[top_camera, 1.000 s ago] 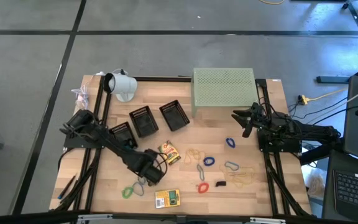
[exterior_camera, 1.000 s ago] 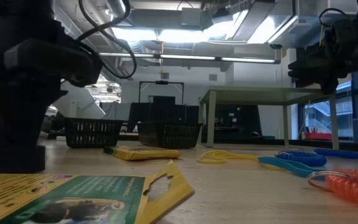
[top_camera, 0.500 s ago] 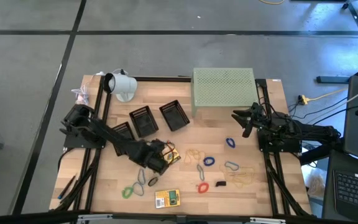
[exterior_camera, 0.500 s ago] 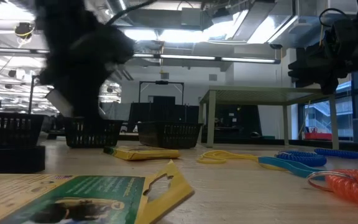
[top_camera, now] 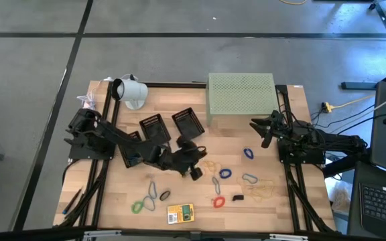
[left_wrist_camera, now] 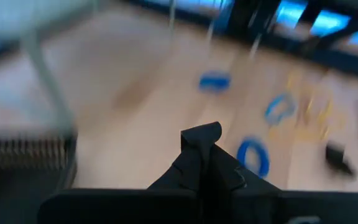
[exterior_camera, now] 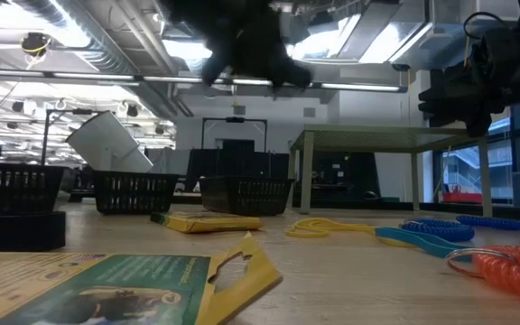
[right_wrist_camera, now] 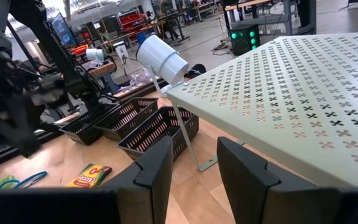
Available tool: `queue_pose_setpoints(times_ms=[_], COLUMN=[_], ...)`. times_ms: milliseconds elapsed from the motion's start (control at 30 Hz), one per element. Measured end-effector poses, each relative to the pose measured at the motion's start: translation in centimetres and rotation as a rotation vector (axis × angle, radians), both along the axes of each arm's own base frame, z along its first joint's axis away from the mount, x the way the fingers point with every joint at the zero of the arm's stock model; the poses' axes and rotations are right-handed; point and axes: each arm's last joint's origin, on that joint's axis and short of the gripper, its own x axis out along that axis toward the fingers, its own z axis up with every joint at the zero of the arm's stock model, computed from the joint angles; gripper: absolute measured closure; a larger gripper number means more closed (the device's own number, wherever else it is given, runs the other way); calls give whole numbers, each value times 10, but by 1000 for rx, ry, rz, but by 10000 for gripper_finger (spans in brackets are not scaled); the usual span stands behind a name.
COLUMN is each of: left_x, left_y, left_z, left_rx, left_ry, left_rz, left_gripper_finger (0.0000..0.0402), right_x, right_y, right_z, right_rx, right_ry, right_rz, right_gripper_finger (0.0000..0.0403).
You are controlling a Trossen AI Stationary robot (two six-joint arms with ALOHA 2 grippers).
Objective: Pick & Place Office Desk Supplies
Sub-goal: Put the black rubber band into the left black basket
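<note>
Over the middle of the table (top_camera: 293, 201) the left gripper (top_camera: 195, 171) hangs with fingers pressed together, nothing visibly between them; the blue rubber band (top_camera: 225, 173) lies flat close by, so it should spread first, then straddle one strand squarely.

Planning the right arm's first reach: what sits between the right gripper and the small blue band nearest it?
Nothing: in the high view, bare wood runs from the right gripper, beside the pale green stand, to the blue band.
</note>
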Motion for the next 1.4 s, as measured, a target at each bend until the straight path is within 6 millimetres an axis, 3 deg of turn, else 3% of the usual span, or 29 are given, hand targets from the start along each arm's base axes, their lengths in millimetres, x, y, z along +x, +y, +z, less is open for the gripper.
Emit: queue_pose_setpoints(times_ms=[300, 500, 667, 933, 1167, 1400], left_x=[13, 12, 9, -19, -68, -129], left_y=[-2, -10, -14, -15, -1, 18], left_z=[39, 46, 44, 29, 18, 26], left_rx=[253, 263, 271, 265, -117, -396], left_ry=[-281, -346, -320, -33, 280, 688], left_rz=[-99, -162, -97, 114, 177, 384], left_gripper_finger=[399, 399, 399, 399, 399, 399], right_x=[0, 0, 0, 0, 0, 0], right_y=[0, 0, 0, 0, 0, 0], right_z=[0, 0, 0, 0, 0, 0], right_rx=[49, 47, 46, 46, 45, 45], right_ry=[-19, -18, -18, -18, -18, -18], right_rz=[2, 3, 2, 0, 0, 0], right_gripper_finger=[272, 272, 272, 272, 272, 272])
